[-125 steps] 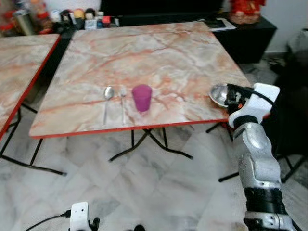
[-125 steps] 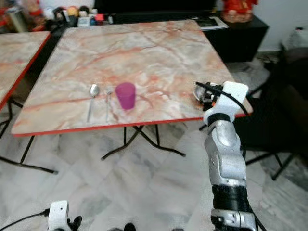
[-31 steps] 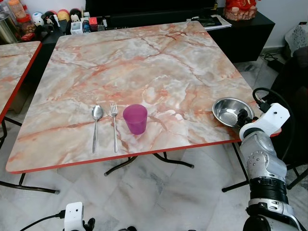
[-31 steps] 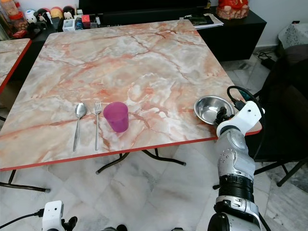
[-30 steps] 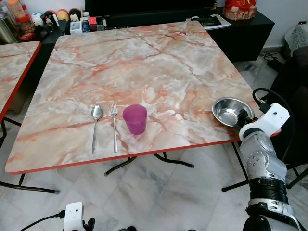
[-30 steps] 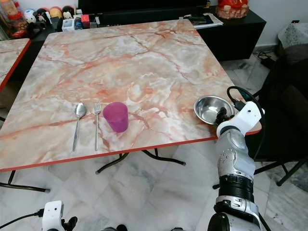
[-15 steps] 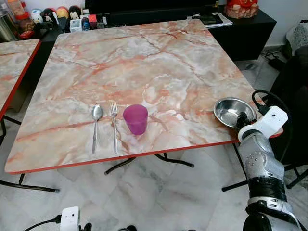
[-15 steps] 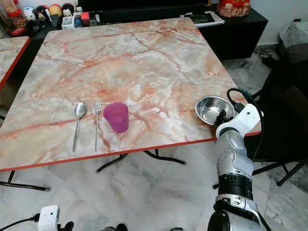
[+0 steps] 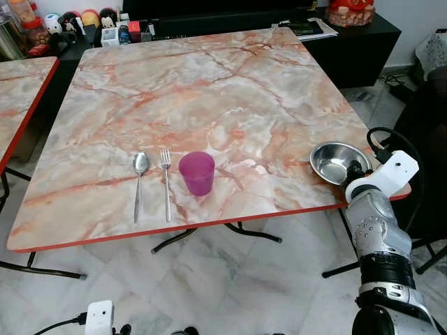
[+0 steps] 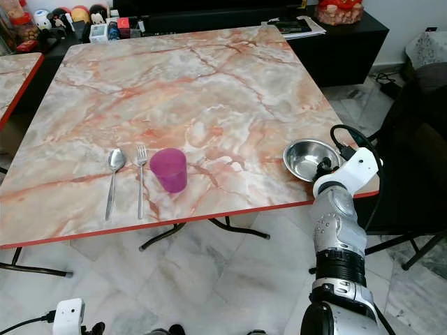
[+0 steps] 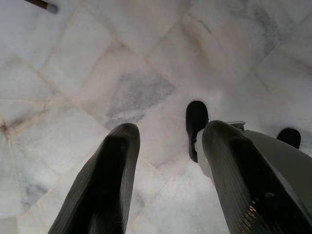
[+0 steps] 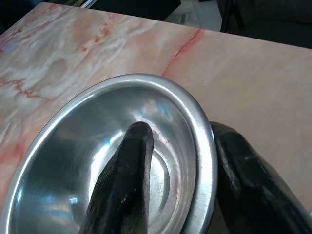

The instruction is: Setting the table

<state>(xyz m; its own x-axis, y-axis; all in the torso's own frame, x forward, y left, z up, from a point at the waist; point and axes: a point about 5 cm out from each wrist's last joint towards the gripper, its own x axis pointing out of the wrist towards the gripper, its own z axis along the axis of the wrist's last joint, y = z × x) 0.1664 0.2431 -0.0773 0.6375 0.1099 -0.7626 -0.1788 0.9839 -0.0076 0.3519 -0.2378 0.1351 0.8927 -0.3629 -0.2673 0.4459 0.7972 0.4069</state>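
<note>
Right now your right gripper is open at the bowl, one black finger inside the dish and the other finger outside, with the rim between them. You can see the bowl is a small round one of shiny steel, shallow, with a rolled rim and a flat bottom that mirrors the light. It sits upright on the table at the near right corner, close to the red edge. Your right arm reaches up to it from below the table's edge, its white wrist housing just right of the bowl.

Well to the left of the bowl, near the table's near edge, you have a purple cup standing upright. Just left of the cup lies a fork, and left of that a spoon, both pointing away from you, side by side and apart from each other.

Your left gripper hangs idle low down, its two fingers spread apart with only the marble floor between them
</note>
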